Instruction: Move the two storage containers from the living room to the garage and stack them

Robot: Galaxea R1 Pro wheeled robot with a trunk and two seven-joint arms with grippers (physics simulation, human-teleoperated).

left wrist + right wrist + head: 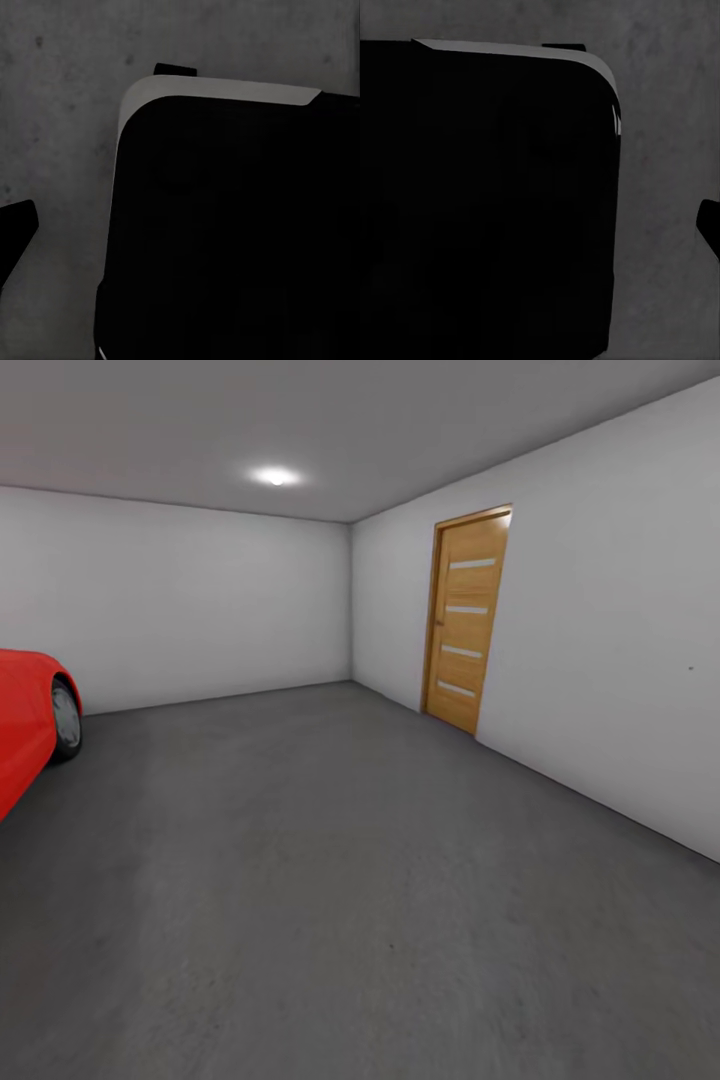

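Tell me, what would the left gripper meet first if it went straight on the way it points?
Probably the grey concrete floor, seen past a large dark body, likely the robot's own; depth is unclear.

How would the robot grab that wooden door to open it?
Probably by the small handle on the wooden door, at its left edge about halfway up. The door sits shut and flat in the white wall, so nothing else sticks out to pinch. Come straight at it from the garage floor side. The handle looks too small here to tell its shape.
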